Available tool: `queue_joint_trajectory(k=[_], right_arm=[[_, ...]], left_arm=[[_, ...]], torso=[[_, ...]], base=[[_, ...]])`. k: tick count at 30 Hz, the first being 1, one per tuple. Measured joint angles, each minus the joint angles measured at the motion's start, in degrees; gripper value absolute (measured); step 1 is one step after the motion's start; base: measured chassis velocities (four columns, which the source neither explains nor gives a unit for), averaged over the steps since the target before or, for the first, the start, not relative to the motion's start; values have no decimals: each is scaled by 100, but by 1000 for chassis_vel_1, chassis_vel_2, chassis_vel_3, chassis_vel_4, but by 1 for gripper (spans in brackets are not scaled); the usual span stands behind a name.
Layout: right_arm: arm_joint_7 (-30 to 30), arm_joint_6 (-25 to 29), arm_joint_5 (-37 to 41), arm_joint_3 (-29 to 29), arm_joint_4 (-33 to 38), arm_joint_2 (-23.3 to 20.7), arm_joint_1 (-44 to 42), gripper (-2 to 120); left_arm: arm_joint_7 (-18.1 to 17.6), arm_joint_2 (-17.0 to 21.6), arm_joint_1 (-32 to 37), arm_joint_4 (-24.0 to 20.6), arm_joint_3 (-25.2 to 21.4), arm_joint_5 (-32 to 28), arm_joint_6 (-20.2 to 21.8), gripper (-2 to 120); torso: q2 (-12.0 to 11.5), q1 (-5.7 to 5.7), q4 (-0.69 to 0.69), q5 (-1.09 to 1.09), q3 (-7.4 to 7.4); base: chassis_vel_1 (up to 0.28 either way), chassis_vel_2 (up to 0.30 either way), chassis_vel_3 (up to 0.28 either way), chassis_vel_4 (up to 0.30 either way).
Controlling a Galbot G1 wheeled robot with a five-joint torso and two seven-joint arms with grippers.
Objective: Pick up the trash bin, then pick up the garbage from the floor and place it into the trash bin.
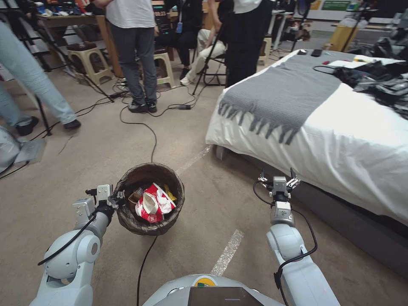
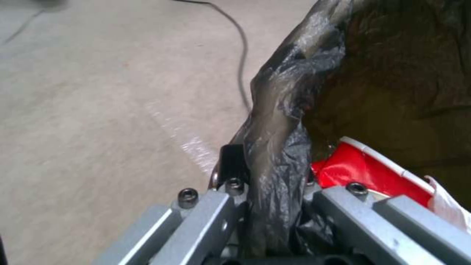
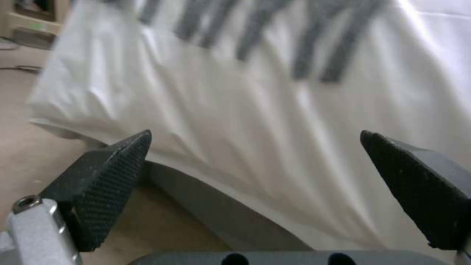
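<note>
The trash bin (image 1: 149, 199) was held off the carpet by the left gripper (image 1: 117, 199), whose jaws were clamped on its bag-covered rim (image 2: 275, 162). Crushed red-and-white garbage (image 1: 154, 204) lay inside. The right gripper (image 1: 277, 177) was held beside the bed (image 1: 340, 140), jaws spread wide and empty.

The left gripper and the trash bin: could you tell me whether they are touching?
Touching. The left wrist view shows the left gripper clamped on the trash bin rim's bag.

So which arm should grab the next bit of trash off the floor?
Probably the right. Its claw is open and empty beside the bed, while the left claw is shut on the bin rim.
</note>
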Motion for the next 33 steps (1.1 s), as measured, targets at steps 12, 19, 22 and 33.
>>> queue_joint_trajectory(k=[12, 19, 22, 33], right_arm=[[1, 7, -33, -37, -14, 16, -8, 100], [2, 22, -75, -66, -26, 44, -20, 100], [2, 31, -87, -74, -34, 46, -26, 100], [0, 60, -123, -87, -63, 46, -32, 100]], left_arm=[[7, 24, 6, 8, 0, 1, -5, 0], [10, 44, 12, 16, -3, 3, -14, 0], [13, 46, 13, 16, -3, 4, -20, 0], [49, -30, 26, -33, 29, 8, -47, 0]], torso=[[0, 0, 1, 0, 0], [0, 0, 1, 0, 0], [0, 0, 0, 0, 0], [0, 0, 0, 0, 0]], base=[[115, 107, 109, 108], [105, 104, 113, 104], [100, 105, 101, 99], [112, 109, 103, 106]])
